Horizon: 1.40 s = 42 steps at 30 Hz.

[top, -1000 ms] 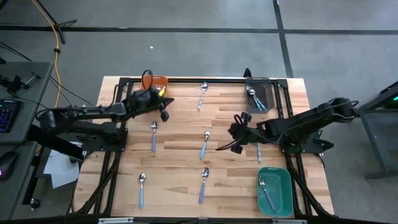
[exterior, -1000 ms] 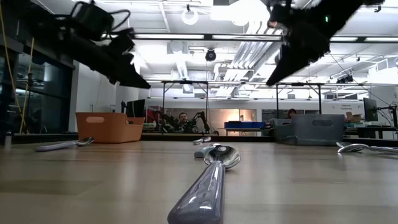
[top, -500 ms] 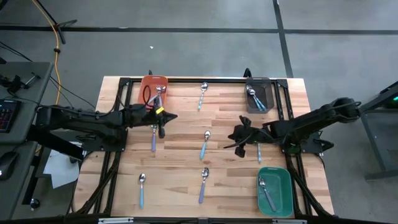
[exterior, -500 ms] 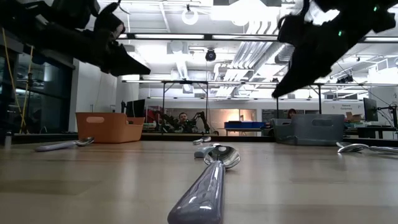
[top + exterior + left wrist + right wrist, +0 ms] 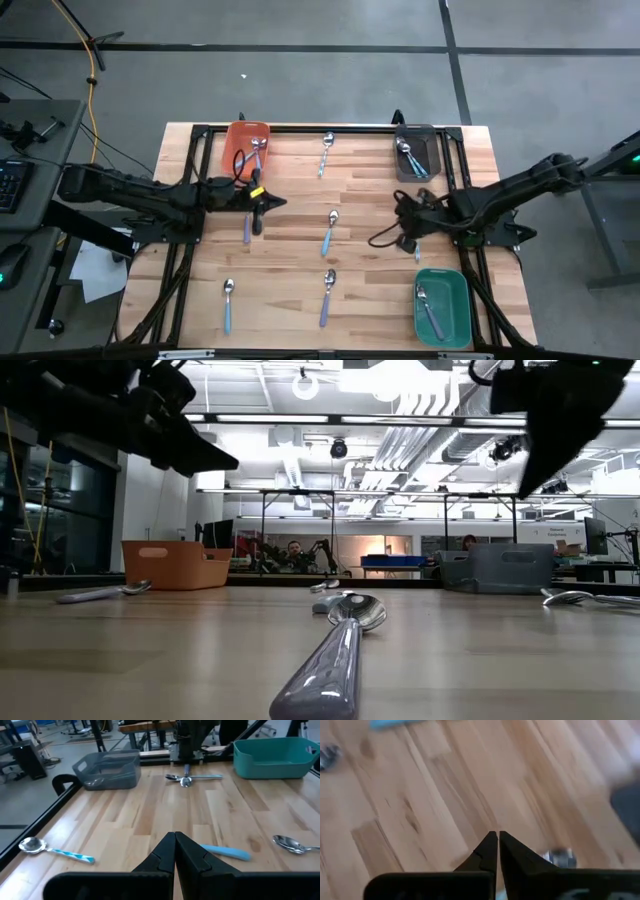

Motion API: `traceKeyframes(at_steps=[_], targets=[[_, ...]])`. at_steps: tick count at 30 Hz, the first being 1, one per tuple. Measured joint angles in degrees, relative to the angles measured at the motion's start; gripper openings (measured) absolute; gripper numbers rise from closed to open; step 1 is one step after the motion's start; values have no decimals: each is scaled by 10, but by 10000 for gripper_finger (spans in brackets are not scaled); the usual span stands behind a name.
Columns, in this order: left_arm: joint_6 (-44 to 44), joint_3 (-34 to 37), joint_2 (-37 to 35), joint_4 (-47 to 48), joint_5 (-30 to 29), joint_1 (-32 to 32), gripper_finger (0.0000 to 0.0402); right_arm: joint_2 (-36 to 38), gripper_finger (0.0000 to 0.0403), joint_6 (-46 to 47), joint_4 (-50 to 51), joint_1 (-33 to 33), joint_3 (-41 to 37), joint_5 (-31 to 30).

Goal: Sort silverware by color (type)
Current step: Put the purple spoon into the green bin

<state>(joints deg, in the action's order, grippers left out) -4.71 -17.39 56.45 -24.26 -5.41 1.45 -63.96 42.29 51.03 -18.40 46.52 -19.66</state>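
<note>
Spanning a wooden table (image 5: 290, 250), loose spoons (image 5: 329, 232) lie at centre, front and far edge; others sit in the orange bin (image 5: 246, 140), grey bin (image 5: 417, 152) and green bin (image 5: 441, 305). Left claw (image 5: 175, 851), fingers pressed together, hovers over a purple-handled spoon (image 5: 246, 222), mostly hidden. Right claw (image 5: 498, 850), also pressed together, hangs left of the green bin. Low view only: lit workshop, seated person (image 5: 293, 550), sharp near spoon (image 5: 335, 640).
</note>
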Motion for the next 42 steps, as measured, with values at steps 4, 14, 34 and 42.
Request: traceKeyframes(at_steps=[4, 14, 34, 42], targets=[[0, 0, 0, 0, 0, -5, 0, -1, 27, 85, 66, -10, 1, 26], [1, 0, 0, 12, 0, -5, 0, -2, 132, 227, 80, -11, -38, 62], [0, 0, 2, 20, 0, -5, 0, -3, 145, 48, 36, 65, -171, 106], [0, 0, 2, 21, 1, -5, 0, -3, 145, -7, 7, 88, -192, 115]])
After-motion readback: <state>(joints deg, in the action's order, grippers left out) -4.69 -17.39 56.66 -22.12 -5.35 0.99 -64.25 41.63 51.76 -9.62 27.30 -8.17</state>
